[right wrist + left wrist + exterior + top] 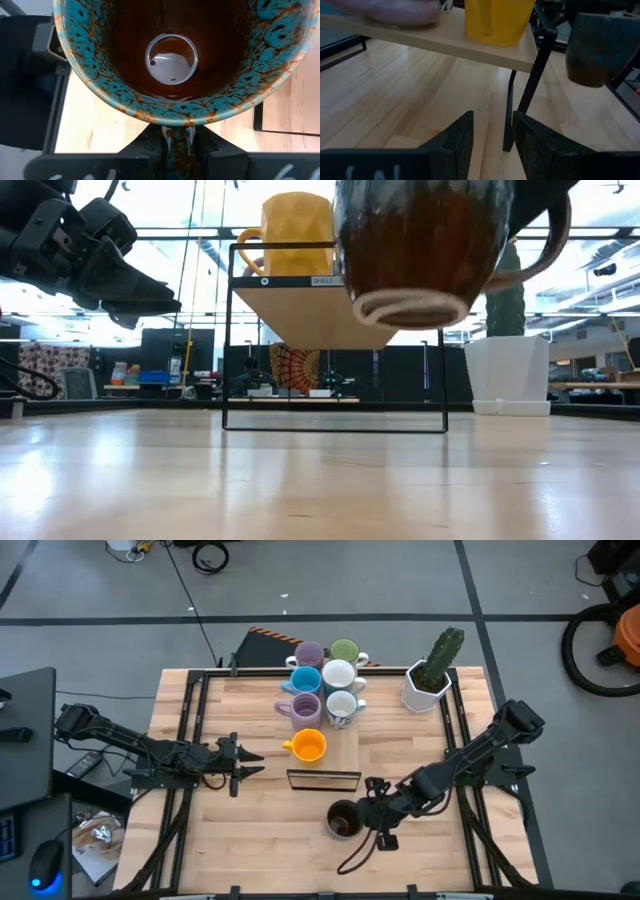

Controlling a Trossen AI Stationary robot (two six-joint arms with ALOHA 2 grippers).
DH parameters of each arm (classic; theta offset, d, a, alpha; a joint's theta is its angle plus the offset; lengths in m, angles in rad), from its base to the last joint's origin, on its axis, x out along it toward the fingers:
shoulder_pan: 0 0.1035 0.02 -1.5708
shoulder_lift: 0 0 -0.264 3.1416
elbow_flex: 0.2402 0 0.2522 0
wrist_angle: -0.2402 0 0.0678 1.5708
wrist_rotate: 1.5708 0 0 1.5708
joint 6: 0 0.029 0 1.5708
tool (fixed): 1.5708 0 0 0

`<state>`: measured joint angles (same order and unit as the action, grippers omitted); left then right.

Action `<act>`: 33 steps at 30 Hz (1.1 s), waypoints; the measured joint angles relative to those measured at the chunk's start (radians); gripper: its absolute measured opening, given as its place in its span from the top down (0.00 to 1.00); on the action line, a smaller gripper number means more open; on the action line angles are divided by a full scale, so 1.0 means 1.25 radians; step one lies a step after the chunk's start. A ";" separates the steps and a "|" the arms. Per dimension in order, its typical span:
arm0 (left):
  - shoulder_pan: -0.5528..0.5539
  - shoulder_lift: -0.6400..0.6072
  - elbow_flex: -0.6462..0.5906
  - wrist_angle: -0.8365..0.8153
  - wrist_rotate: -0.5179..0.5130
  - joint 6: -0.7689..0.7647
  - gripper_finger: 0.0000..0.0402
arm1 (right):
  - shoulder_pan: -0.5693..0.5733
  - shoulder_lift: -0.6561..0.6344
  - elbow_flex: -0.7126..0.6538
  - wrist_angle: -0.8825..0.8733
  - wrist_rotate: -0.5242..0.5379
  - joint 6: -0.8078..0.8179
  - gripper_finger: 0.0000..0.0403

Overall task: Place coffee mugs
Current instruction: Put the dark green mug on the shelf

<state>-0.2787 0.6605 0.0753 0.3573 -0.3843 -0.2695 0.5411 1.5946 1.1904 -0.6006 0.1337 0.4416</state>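
Observation:
Seven mugs stand on the raised wooden shelf (345,745): lilac (309,654), green (344,651), light blue (305,680), white (338,675), lilac (303,707), white (342,707) and orange (307,745). The black mug (342,821), brown and mottled turquoise inside, hangs in the air near the shelf's near end, held by my right gripper (175,146). My left gripper (250,762) is open, level, left of the orange mug (497,20) and pointing at the shelf. My right gripper pinches the black mug's handle (175,134) between its two fingers, coming steeply down from the table's right side. The mug (420,250) is lifted clear of the table, mouth up and slightly tilted, its handle (552,240) toward the gripper.
A white faceted pot with a green cactus (430,680) stands at the far right of the table. The shelf rests on a thin black wire frame (335,425). A cable (355,858) hangs in the air from the right gripper. Bare wood lies along the near edge.

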 joint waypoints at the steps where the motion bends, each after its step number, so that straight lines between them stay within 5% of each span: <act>1: 0.000 0.000 0.000 0.000 0.000 0.000 0.65 | 0.000 -0.007 0.000 -0.003 0.000 0.000 0.87; 14: 0.000 0.000 0.000 -0.002 0.000 0.000 0.65 | -0.001 -0.082 0.013 -0.009 0.004 0.001 0.87; 33: 0.000 0.000 0.000 -0.002 0.000 0.011 0.65 | -0.019 -0.082 0.291 -0.296 0.114 -0.126 0.87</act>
<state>-0.2787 0.6605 0.0753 0.3542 -0.3846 -0.2554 0.5177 1.4921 1.5547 -0.9709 0.2758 0.2844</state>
